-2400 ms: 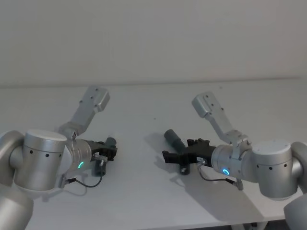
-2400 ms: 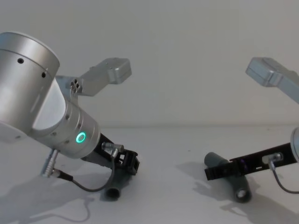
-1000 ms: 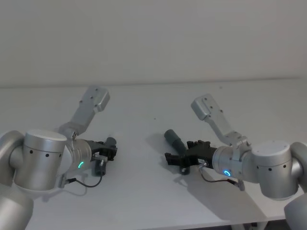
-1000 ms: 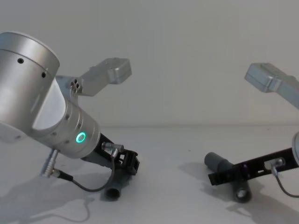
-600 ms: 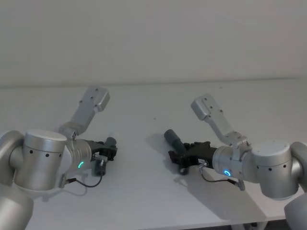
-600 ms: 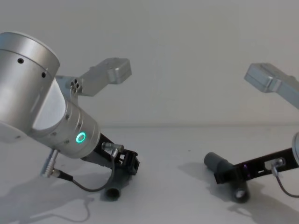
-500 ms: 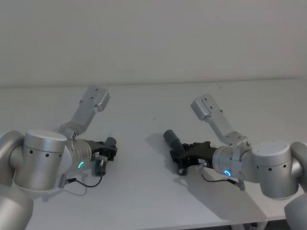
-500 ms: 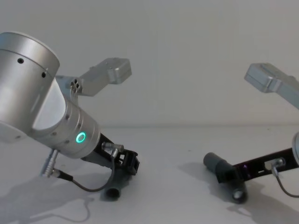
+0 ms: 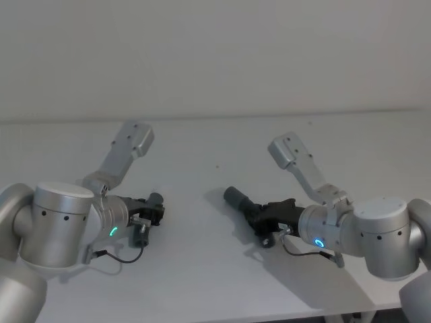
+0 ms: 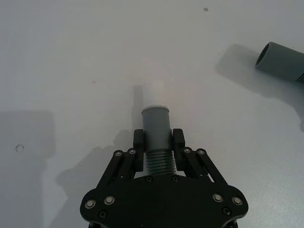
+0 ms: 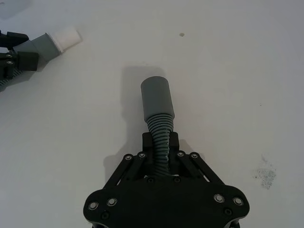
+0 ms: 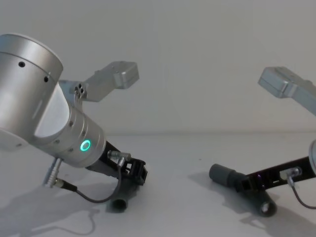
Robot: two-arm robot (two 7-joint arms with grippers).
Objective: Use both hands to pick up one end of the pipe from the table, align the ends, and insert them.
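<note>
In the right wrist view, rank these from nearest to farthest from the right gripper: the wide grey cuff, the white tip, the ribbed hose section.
1. The ribbed hose section: clamped in the right gripper.
2. The wide grey cuff: just beyond the fingertips, on the same piece.
3. The white tip: far off, on the other hose piece, held by the left gripper.

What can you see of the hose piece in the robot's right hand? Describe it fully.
The hose piece is dark grey and looks like plastic: a ribbed body ending in a smooth, wider, hollow cuff. The right hand is shut on the ribs just behind the cuff, which points forward-left, low over the white table.
</note>
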